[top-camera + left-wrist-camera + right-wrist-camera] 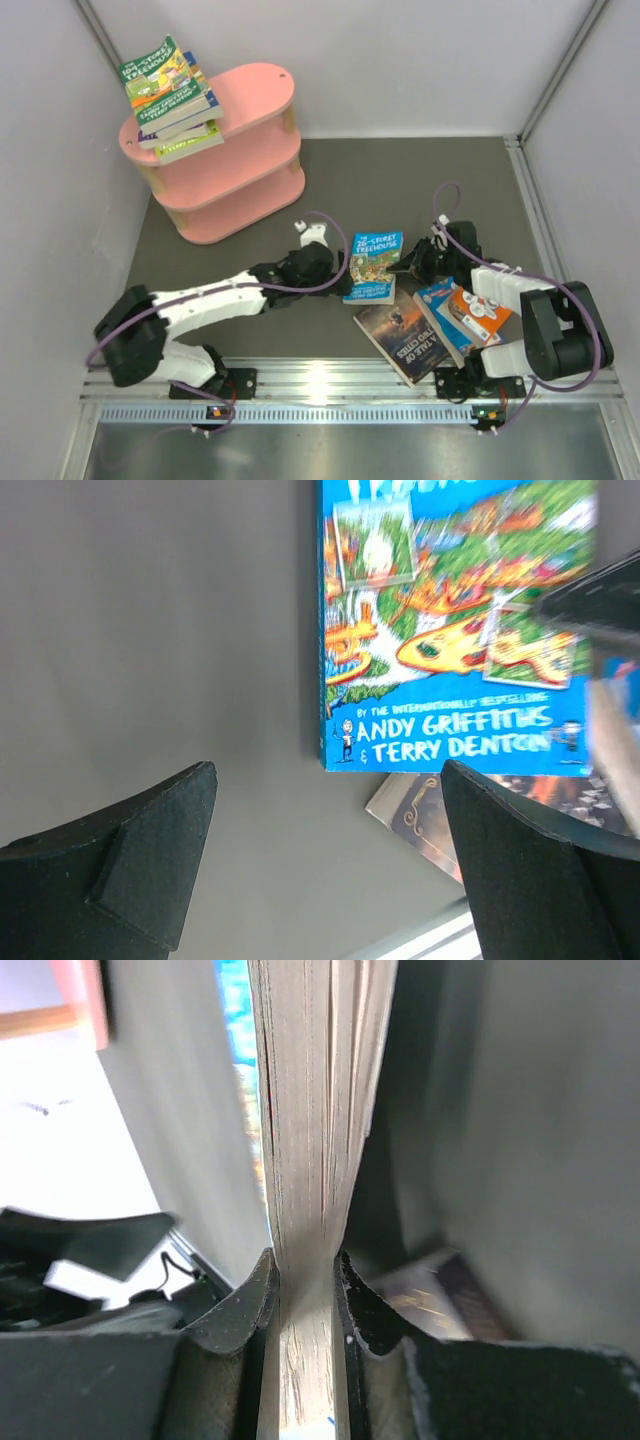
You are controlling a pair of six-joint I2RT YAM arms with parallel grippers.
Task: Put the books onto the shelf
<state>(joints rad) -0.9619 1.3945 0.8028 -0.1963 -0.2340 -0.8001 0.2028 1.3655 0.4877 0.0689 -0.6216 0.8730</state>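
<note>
- The worktop (pixel 450 180) is the dark mat. The pink shelf (pixel 235 190) sits in its back-left corner, so I'll place everything off that.
- A stack of books (pixel 168 95) lies on the shelf's top board at its left end, fanned out and overhanging a bit. I'd aim the next one at the bare right half of that board.
- The blue Treehouse book (pixel 374 265) is the loose one nearest the shelf. The dark-covered book (pixel 405 340) and the orange/blue/white books (pixel 465 310) lie further out from it.
- The right fingers (pixel 258 1295) are pinched nearly closed on the blue book's page edge, the side away from the shelf. It's a thin edge grip, so lift slowly and expect the book to sag or swing. Can't tell if it's off the worktop yet.
- The left fingers (pixel 160 850) are spread fully wide with nothing in them, hovering by the book's shelf-side corner. That's a handy spot to steady it.
</note>
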